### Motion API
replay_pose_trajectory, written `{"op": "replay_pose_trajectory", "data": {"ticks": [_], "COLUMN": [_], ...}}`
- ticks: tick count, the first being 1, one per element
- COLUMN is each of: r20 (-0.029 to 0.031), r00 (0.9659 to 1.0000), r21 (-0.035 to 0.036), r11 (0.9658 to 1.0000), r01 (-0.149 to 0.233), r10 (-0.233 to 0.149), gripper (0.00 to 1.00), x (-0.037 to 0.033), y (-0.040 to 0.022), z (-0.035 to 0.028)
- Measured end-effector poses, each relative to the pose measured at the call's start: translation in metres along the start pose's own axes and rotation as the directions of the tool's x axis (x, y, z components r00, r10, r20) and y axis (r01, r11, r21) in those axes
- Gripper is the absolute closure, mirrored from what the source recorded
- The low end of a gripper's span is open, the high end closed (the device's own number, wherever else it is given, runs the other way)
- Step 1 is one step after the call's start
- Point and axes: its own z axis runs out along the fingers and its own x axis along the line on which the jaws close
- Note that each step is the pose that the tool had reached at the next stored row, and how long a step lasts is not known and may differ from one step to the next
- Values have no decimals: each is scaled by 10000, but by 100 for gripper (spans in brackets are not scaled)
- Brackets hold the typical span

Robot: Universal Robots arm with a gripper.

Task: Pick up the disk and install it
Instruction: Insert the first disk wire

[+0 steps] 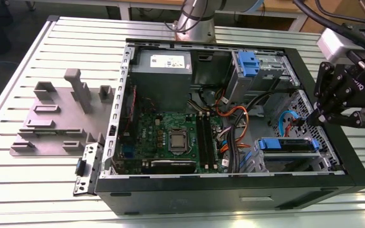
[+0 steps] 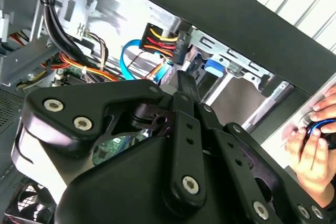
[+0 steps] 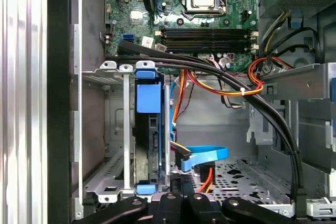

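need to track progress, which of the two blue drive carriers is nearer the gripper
The blue carrier in the lower bay, below and to the left of the gripper in the exterior view; the other blue carrier sits beside the power supply.

1. The exterior view looks down from high up and a bit far away. It sees the whole open computer case (image 1: 233,118) on the slatted table (image 1: 17,190), with the gripper (image 1: 315,118) at the exterior view's right.
2. The first wrist view is close. It looks straight into the case at the green board (image 3: 199,9) and the blue drive bay (image 3: 148,129).
3. The second wrist view is very close – it looks past black gripper links (image 2: 173,171) at the colored wires (image 2: 157,40).
4. All three views share the inside of the case – wires and drive bay.
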Motion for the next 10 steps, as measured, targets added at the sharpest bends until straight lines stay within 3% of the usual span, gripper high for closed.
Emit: {"op": "replay_pose_trajectory", "data": {"ticks": [10], "r20": [-25], "r00": [10000], "r21": [-188], "r11": [9998], "r01": [-4], "r10": [4], "gripper": [89], "x": [-94], "y": [-40], "z": [0]}}
